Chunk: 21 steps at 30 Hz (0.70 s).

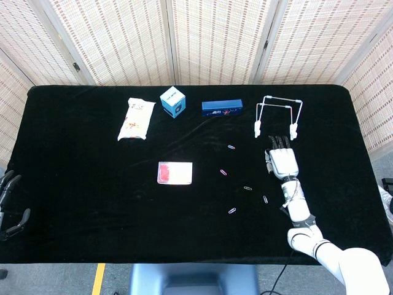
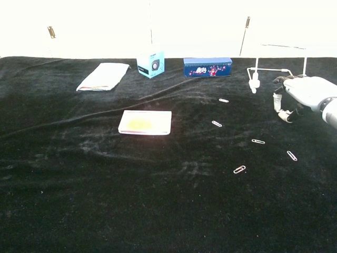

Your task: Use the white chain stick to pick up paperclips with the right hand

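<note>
A: Nearest your side of the bench, what do you log?

B: Your left hand sits off the left edge, fingers apart, holding nothing. Five paperclips lie scattered on the black cloth, right of centre, none touching another.

A: And your right hand?

B: Your right hand lies palm down beyond the paperclips, fingers stretched toward the far edge and empty; in the chest view the hand hangs just above the cloth.

A: Where's the white chain stick?

B: The white chain stick stands upright just beyond your fingertips; whether they touch it, I cannot tell.

A: Farther back?

B: A clear packet lies mid-bench; along the far row lie a white pouch, a blue cube box and a dark blue box.
</note>
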Available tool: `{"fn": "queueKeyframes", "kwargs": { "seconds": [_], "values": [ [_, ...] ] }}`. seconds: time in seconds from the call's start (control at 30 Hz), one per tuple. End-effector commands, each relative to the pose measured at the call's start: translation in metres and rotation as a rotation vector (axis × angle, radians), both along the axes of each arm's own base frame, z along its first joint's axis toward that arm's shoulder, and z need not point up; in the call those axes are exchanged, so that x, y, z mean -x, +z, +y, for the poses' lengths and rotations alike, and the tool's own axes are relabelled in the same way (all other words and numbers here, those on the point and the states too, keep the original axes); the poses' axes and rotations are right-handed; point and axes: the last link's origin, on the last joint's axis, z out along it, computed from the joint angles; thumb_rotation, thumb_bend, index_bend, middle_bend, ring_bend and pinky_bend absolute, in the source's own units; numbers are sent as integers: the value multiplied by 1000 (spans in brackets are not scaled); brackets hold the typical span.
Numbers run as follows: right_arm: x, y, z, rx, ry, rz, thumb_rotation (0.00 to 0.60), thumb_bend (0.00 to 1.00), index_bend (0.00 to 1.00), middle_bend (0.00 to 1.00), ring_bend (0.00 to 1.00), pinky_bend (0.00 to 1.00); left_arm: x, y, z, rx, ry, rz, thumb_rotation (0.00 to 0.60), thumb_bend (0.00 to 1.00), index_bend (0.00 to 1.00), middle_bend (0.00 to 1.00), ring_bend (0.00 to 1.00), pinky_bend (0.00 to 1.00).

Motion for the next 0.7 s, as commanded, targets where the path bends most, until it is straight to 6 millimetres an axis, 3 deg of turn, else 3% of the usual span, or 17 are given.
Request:
{"fn": "queueKeyframes", "kwargs": {
  "seconds": [0.03, 0.3, 0.7],
  "values": [
    [-1, 1, 0, 5, 8, 5, 600, 462, 840, 114, 16, 0, 0, 0, 0, 0, 0, 0, 600, 500, 0, 0, 0, 5],
    [-4, 5, -1, 25, 28, 3, 600, 466, 867, 137, 30, 0, 0, 1, 0, -2, -2, -4, 600, 501, 0, 0, 0, 4],
    [-27, 11, 5, 45, 116, -15, 600, 467, 883, 150, 40, 0, 0, 0, 0, -1, -4, -5, 600, 500, 0, 0, 0, 5]
  ]
}}
